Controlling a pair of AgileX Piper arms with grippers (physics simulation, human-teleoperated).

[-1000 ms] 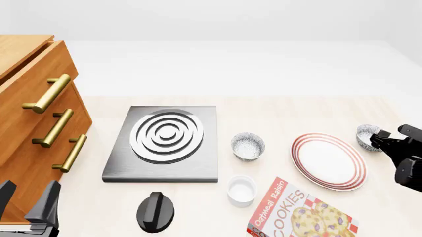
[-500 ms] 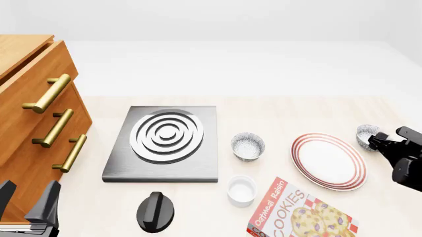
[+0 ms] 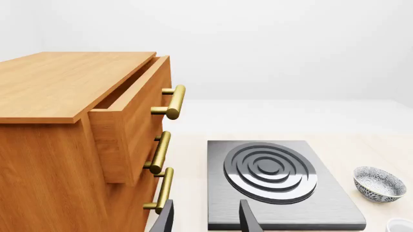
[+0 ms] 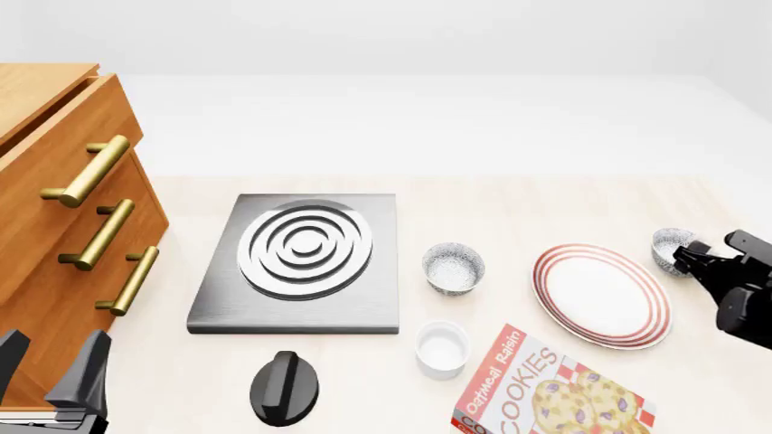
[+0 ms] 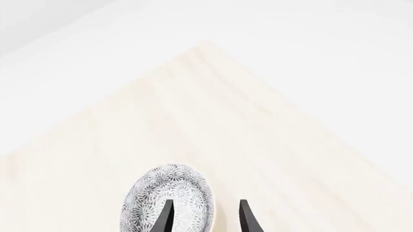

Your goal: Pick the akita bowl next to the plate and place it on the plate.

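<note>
Right wrist view shows right gripper [image 5: 204, 217] spread astride the near rim of the akita bowl [image 5: 166, 200], one finger inside; bowl just beside the plate [image 4: 601, 295], right side. Lower, pinch wall, lift clear. Table edge near; open room toward plate. Left gripper [image 3: 204, 220] idle, spread, by the drawers [image 3: 129, 125]

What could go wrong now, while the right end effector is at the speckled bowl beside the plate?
1. The right end effector has one finger over the akita bowl and one outside its rim; a thin rim grasp may slip or tip the bowl.
2. The bowl sits near the table's right side; a push could slide it away from the plate.
3. A look-alike bowl stands left of the plate; it is not the one being approached.
</note>
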